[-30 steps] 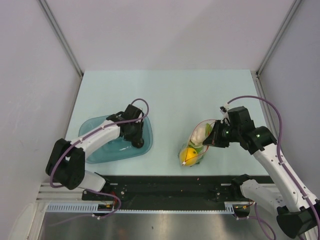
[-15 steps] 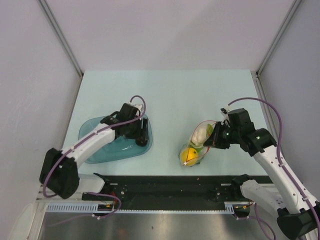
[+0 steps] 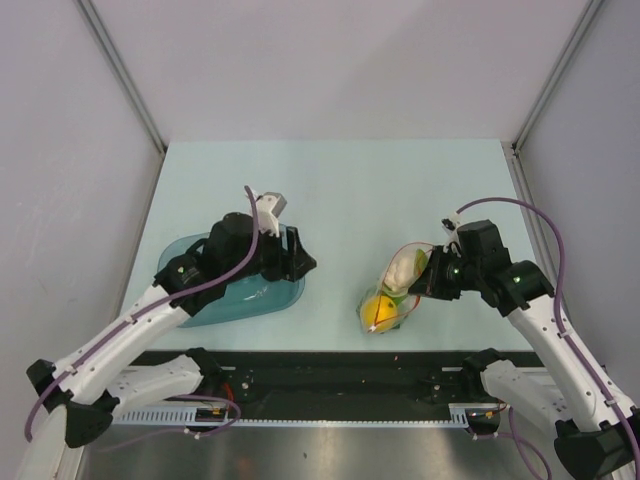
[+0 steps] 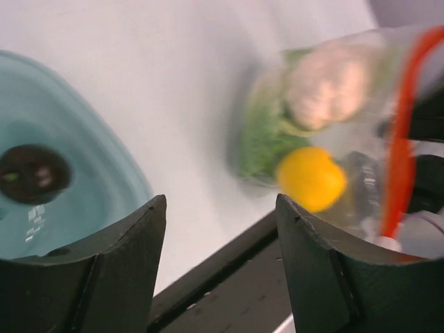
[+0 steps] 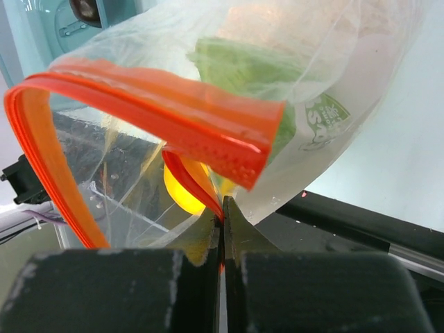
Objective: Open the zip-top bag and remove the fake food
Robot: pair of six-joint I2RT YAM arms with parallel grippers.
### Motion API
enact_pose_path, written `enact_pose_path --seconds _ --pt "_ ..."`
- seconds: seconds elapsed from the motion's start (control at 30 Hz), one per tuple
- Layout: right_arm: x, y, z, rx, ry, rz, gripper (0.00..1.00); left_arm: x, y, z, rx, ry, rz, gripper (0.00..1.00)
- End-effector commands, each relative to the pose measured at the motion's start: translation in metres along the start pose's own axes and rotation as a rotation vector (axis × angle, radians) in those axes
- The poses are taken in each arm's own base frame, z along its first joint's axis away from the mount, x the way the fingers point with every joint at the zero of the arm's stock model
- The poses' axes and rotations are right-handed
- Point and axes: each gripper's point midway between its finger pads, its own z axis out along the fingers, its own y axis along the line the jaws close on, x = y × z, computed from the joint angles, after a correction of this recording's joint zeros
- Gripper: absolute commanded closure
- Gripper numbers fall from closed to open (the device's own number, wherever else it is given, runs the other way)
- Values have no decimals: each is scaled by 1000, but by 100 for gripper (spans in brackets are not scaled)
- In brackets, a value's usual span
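The clear zip-top bag (image 3: 393,290) stands on the table, its red-orange zip strip (image 5: 173,104) gaping open. My right gripper (image 3: 427,283) is shut on one side of the strip (image 5: 223,216). Inside are the white cauliflower (image 3: 400,265), green lettuce (image 5: 243,66) and yellow fruit (image 3: 378,312). My left gripper (image 3: 300,262) is open and empty over the right rim of the teal tray (image 3: 240,300), apart from the bag. In the left wrist view the gripper (image 4: 220,205) faces the bag (image 4: 347,139), and a dark piece (image 4: 31,173) lies in the tray (image 4: 83,118).
The black rail (image 3: 330,365) of the arm bases runs along the near table edge, just in front of the bag. Grey walls enclose the table on the left, back and right.
My left arm has lifted out of the tray and swung right toward the bag, its gripper open and the dark piece left in the tray. My right gripper has held the bag still.
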Motion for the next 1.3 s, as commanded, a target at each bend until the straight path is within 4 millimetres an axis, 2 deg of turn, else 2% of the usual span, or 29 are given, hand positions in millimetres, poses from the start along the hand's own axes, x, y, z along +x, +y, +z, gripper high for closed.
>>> enact_pose_path --seconds 0.0,0.07,0.1,0.13,0.17,0.2,0.23,0.27,0.3,0.33,0.37,0.43,0.47,0.53,0.57,0.63,0.77,0.93,1.0,1.03,1.13,1.23,1.27 --pt "-7 10 -5 -44 -22 -33 100 -29 -78 -18 206 -110 9 34" --pt "-9 13 -8 -51 -24 -33 100 -24 -105 -18 262 -98 48 37" --pt "-9 15 -9 -53 -25 -33 100 -34 -120 -23 293 -126 61 38" --pt "-12 18 -12 -59 -31 -38 100 -29 -130 -11 296 -96 85 41" --pt "-14 19 -13 -59 -37 -36 100 -23 -144 -11 322 -83 134 41" --pt "-14 20 -14 -59 -35 -40 100 -31 -158 -12 340 -89 157 43" --pt "-16 22 -16 -62 -40 -42 100 -23 -164 3 324 -52 191 46" --pt "-16 22 -16 -62 -40 -42 100 -18 -174 8 331 -32 239 47" --pt "-15 22 -17 -60 -35 -40 100 -26 -183 7 334 -36 258 49" --pt "-15 23 -18 -62 -38 -39 100 -25 -188 10 333 -27 274 54" --pt "-15 22 -18 -59 -39 -36 100 -17 -191 25 318 5 299 57" --pt "-15 22 -20 -62 -48 -34 100 -23 -198 31 317 9 304 64" --pt "-14 21 -19 -58 -47 -30 100 -19 -198 41 306 26 319 66" --pt "-12 20 -19 -58 -45 -22 100 -21 -206 46 315 33 338 69" --pt "-10 19 -19 -61 -42 -18 100 -12 -205 58 302 70 361 70" --pt "-8 18 -19 -63 -41 -9 100 -13 -215 62 328 86 371 73" --pt "-9 22 -24 -77 -52 -6 100 -3 -224 78 356 127 379 78" --pt "-11 28 -31 -89 -64 -1 100 14 -221 102 339 181 384 80" --pt "-11 28 -31 -88 -65 1 100 26 -210 120 287 228 379 80" --pt "-11 27 -30 -86 -61 3 100 30 -197 126 226 256 376 79" --pt "-7 25 -30 -82 -53 10 100 31 -183 141 161 256 371 76" --pt "-5 23 -32 -80 -58 16 100 36 -174 150 122 257 389 67" --pt "-3 22 -32 -78 -56 16 100 32 -169 154 86 240 395 65"
